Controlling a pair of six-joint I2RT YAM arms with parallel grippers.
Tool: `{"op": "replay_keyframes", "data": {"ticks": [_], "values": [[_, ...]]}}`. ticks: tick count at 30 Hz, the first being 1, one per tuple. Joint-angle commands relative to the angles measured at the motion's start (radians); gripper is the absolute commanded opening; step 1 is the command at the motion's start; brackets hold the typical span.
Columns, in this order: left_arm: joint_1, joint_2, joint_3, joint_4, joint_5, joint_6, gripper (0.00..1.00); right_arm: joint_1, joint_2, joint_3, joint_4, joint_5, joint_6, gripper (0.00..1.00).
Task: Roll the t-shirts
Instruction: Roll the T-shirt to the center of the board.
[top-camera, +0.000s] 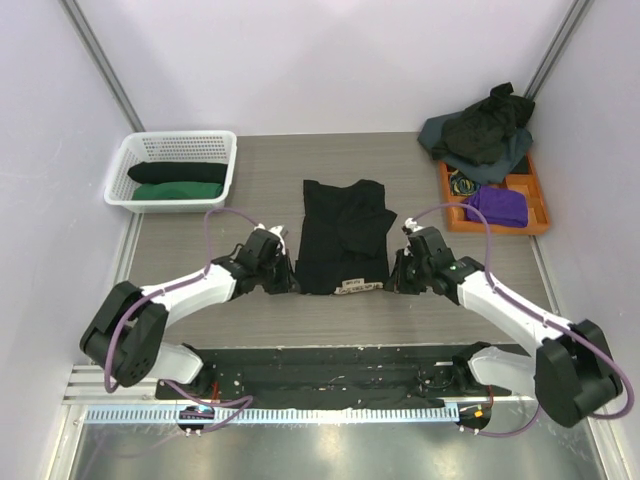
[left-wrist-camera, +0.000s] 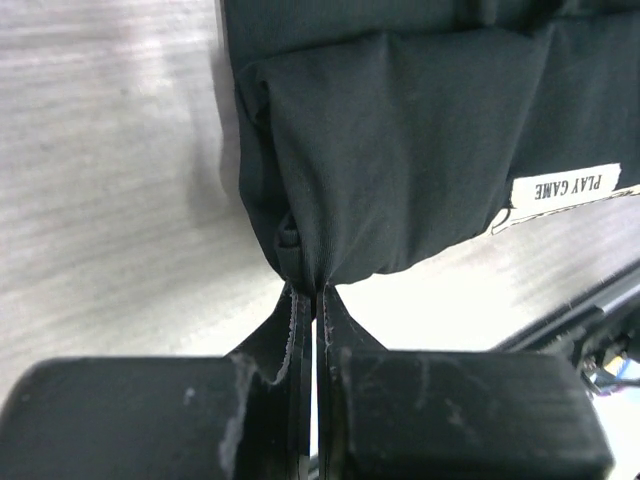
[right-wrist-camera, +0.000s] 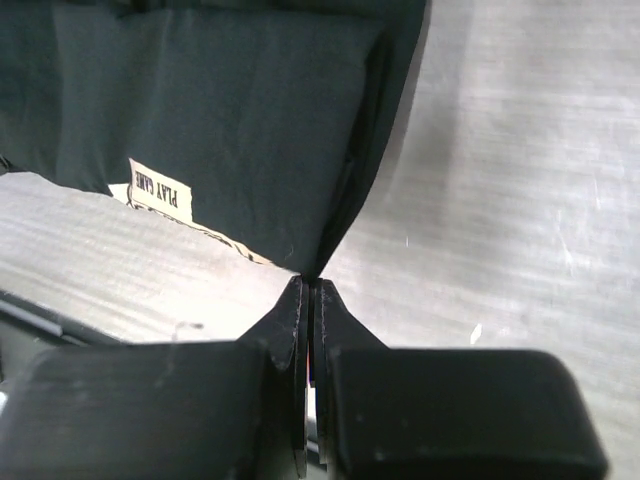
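Wide grey table (top-camera: 260, 170) underfoot, and the black t-shirt (top-camera: 343, 235) lay folded in a long strip right between the two pincers. Well beyond the right pincer (top-camera: 400, 275) (right-wrist-camera: 308, 285), a heap of dark shirts (top-camera: 485, 130) slumped over the far end of an orange tray (top-camera: 540, 205), with a purple cloth (top-camera: 497, 205) in it. Well beyond the left pincer (top-camera: 285, 278) (left-wrist-camera: 305, 300) sat a white basket (top-camera: 140, 150), holding a black roll (top-camera: 178, 172) and a green roll (top-camera: 180, 190), touching. Both pincers were squeezed fully closed, left on the shirt's near left corner, right on its near right corner. A small label (left-wrist-camera: 560, 187) on the hem between them read PLAY GAME.
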Motion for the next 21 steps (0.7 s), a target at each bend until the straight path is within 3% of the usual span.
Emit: {"op": "replay_keyframes", "data": {"ticks": [1,10,21], "values": [[-0.007,-0.074,0.006,-0.070,0.033,-0.005,0.00,0.005,-0.101,-0.003,-0.047,-0.012,0.046,0.01],[0.033,-0.038,0.127,-0.152,0.093,0.009,0.00,0.002,-0.009,0.082,-0.069,-0.004,0.037,0.01],[0.142,0.046,0.188,-0.104,0.254,-0.039,0.00,-0.051,0.092,0.194,-0.067,-0.044,0.017,0.01]]}}
